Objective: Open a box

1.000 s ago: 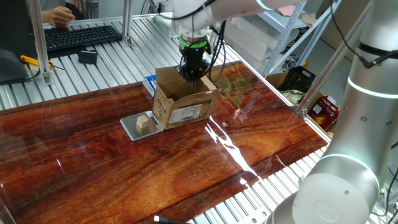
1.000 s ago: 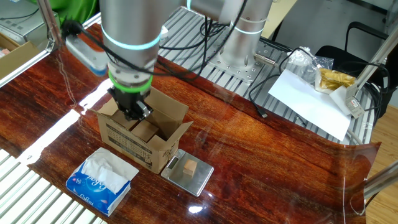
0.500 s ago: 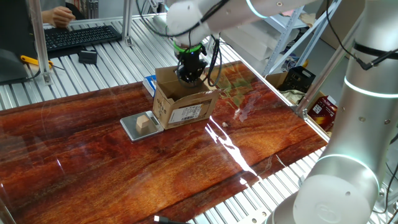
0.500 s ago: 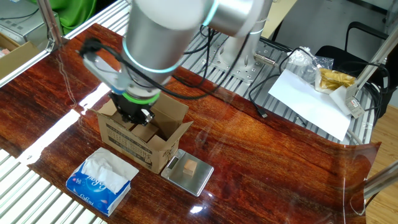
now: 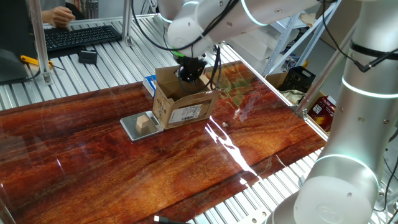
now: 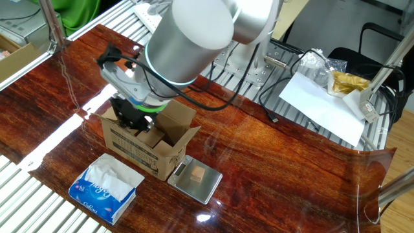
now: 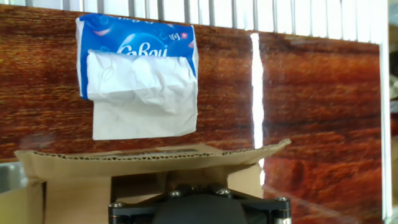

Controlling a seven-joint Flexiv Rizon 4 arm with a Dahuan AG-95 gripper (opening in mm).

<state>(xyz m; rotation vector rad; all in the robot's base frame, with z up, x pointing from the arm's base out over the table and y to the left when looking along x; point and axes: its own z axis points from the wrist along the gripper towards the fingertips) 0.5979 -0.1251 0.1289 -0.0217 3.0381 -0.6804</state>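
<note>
On the glossy wood table (image 5: 124,168), the gripper (image 5: 189,73), pressed together, is above the box (image 5: 183,102).

I saw the small brown cardboard box (image 5: 181,104) standing upright near the far edge of the red-brown wooden table (image 5: 186,162), its top flaps raised, a white barcode label (image 5: 189,113) on one side wall.

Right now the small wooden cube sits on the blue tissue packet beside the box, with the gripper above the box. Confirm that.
One thing is wrong: the wooden cube sits on the grey scale, not the tissue packet, as the other fixed view shows. The gripper is above the box.
</note>
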